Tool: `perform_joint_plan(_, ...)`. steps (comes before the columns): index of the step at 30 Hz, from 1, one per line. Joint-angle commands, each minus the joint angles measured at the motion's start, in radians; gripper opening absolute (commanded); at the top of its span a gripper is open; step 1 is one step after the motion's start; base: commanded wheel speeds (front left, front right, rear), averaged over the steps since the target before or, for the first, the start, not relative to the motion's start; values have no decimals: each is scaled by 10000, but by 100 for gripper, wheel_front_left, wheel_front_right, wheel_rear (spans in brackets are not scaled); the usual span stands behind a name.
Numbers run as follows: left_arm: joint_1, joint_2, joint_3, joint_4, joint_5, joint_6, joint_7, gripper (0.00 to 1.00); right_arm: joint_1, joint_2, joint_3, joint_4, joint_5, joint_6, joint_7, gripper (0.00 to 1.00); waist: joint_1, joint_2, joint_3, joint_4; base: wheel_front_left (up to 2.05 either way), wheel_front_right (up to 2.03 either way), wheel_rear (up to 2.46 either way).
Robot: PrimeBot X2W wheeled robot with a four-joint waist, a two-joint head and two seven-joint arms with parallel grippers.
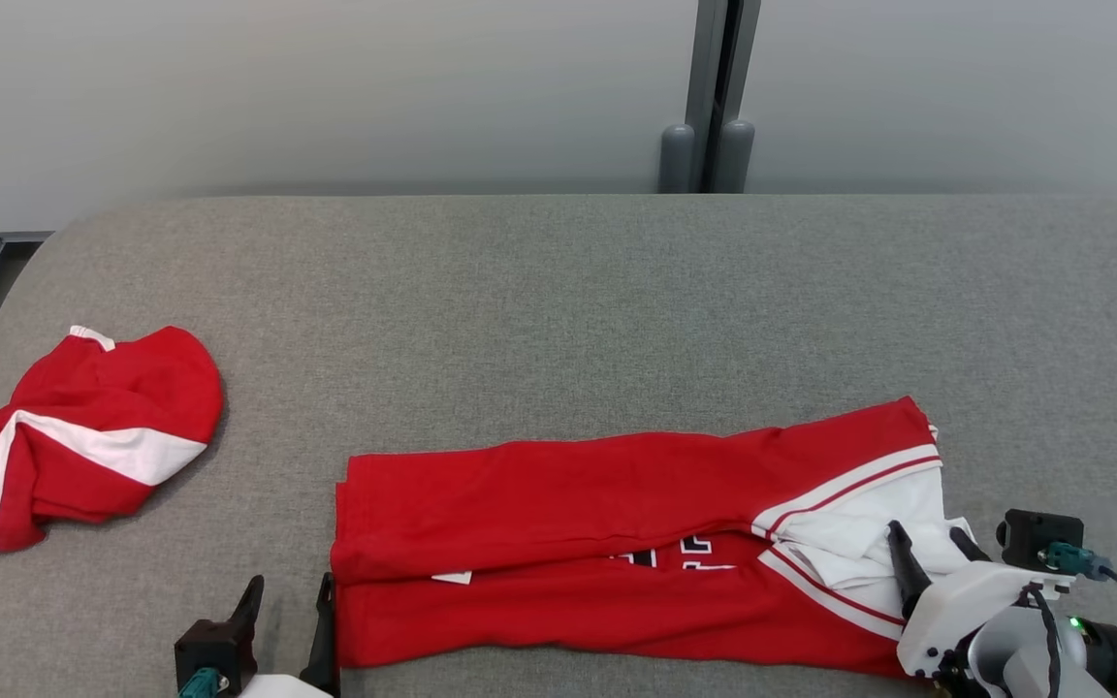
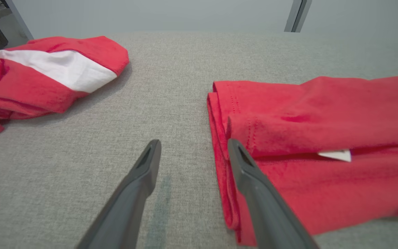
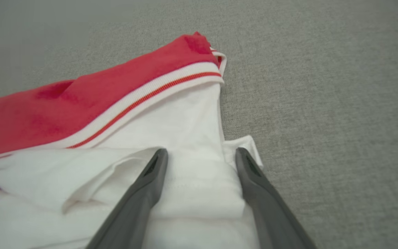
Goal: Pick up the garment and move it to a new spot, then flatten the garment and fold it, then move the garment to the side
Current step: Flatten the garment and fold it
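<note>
The garment (image 1: 568,504), red with white striped trim and a white part at its right end, lies folded into a long band near the table's front edge. My left gripper (image 1: 289,586) is open at the garment's left end. In the left wrist view the left gripper (image 2: 193,145) has one finger over the hem of the garment (image 2: 323,121) and the other over bare table. My right gripper (image 1: 927,531) is open over the white end. The right wrist view shows the right gripper (image 3: 201,152) straddling loose white cloth of the garment (image 3: 81,107).
A second red and white garment (image 1: 74,436) lies crumpled at the left side of the grey padded table (image 1: 558,291); it also shows in the left wrist view as a heap (image 2: 47,76). A grey post (image 1: 709,97) stands behind the table's far edge.
</note>
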Motion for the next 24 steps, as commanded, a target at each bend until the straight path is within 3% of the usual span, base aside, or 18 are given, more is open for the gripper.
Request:
perform_joint_plan(1,-101,27,44,-56,58,-25,-1,100,84,150,212,234,92,3,271,100,0,-1,57,59,0,0,0)
perform_joint_plan(2,-131,23,57,-68,84,-39,-1,100,80,218,335,268,163,12,339,100,0,-1,77,80,0,0,0)
perform_joint_plan(3,-150,15,65,-71,101,-49,-1,100,93,270,481,279,232,16,389,64,0,-1,91,102,0,0,0)
perform_joint_plan(4,-162,9,67,-63,122,-56,-1,100,110,320,647,265,333,32,460,0,0,-1,104,121,0,0,0)
perform_joint_plan(10,-188,-11,134,-33,178,-104,-1,100,-13,-57,766,463,720,-4,152,0,0,-1,75,145,0,0,0)
perform_joint_plan(17,-38,-17,100,8,84,-128,-1,100,-513,-760,-275,565,658,-21,-492,0,0,-1,-151,-36,0,0,0)
perform_joint_plan(20,30,-13,8,26,-95,-84,-1,100,-517,-933,-770,-88,413,-1,-535,0,0,-1,-234,-205,0,0,0)
perform_joint_plan(24,64,-14,-183,58,-267,-21,-1,100,-116,-597,-807,-1216,25,-1,-520,0,0,-1,-307,-431,0,0,0)
